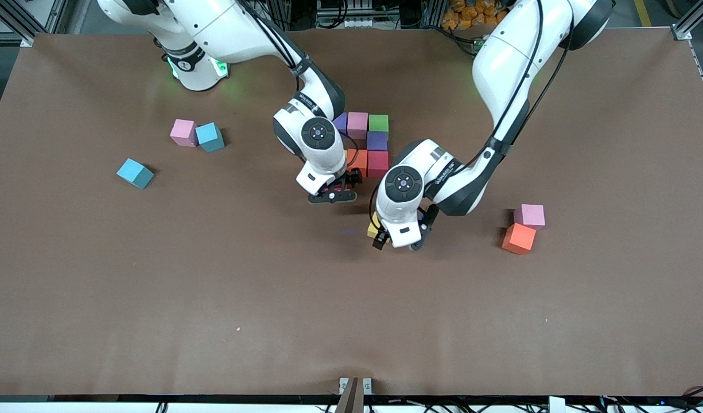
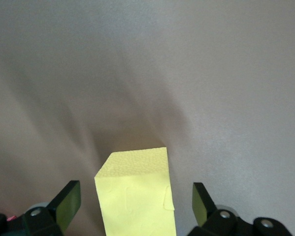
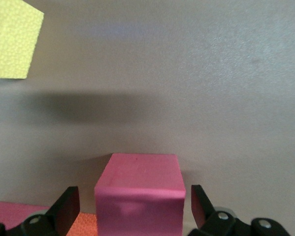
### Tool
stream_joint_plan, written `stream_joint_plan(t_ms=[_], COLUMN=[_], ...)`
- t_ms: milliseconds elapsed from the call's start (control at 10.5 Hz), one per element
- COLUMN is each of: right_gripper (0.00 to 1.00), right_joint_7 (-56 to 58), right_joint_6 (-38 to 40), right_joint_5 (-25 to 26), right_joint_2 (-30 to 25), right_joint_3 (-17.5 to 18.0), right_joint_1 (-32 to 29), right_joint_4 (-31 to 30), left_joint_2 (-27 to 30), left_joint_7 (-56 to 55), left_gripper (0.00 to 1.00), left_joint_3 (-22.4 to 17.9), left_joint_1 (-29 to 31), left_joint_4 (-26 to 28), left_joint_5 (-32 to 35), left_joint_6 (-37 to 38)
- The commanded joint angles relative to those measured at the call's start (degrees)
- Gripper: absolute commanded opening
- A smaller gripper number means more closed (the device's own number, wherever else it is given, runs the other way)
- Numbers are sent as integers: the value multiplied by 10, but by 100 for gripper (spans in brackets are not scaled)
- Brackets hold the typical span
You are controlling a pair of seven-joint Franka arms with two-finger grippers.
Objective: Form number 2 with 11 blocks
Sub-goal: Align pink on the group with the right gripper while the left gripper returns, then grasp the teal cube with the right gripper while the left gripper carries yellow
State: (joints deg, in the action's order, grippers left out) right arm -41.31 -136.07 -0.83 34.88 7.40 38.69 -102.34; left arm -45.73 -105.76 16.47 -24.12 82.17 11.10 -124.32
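Honestly, these foam cubes are light and soft, so I take them by two flat opposite faces. My left gripper [image 1: 396, 241] is spread, the yellow block [image 2: 136, 191] between its fingers, probably untouched, on the table nearer the camera than the partial number 2 [image 1: 367, 140]. My right gripper [image 1: 332, 194] stands open around a magenta block [image 3: 138, 194] beside that digit.

yellow cube [image 2: 137, 194] cut off by frame edge, orange cube [image 1: 356, 159] half hidden by right arm

You've got the number 2 [image 1: 366, 140] cluster mid-counter [image 1: 271, 298], two block pairs plus one loner toward either end, another cube [image 1: 373, 228] seemingly nearer you.
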Motion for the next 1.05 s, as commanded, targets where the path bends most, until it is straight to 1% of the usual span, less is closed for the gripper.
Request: stream_joint_plan(t_ms=[0,95,285,570,856,951], right_gripper=[100,100,100,100,100,100], right_joint_7=[-11,-11,-9,4,112,153], right_joint_6=[50,64,84,93,96,106], right_joint_5=[8,8,8,8,8,8], right_joint_2=[-42,-53,-78,-129,-208,-218], right_joint_3=[-4,-4,-3,-2,-1,-1], right_joint_1=[1,0,-9,-47,-108,-124], right_joint_4=[-6,-6,-7,-29,-98,-115], left_joint_2=[0,-1,-1,-11,-18,-18], left_joint_7=[-16,-16,-14,-16,-15,-9], left_gripper=[100,100,100,100,100,98], left_joint_3=[-5,-5,-5,-5,-5,-5], left_joint_1=[-6,-5,-1,-5,-5,-5], left_joint_4=[9,10,8,6,5,4], left_joint_5=[-5,-6,-36,-41,-48,-46], left_joint_6=[4,4,2,-2,-7,-7])
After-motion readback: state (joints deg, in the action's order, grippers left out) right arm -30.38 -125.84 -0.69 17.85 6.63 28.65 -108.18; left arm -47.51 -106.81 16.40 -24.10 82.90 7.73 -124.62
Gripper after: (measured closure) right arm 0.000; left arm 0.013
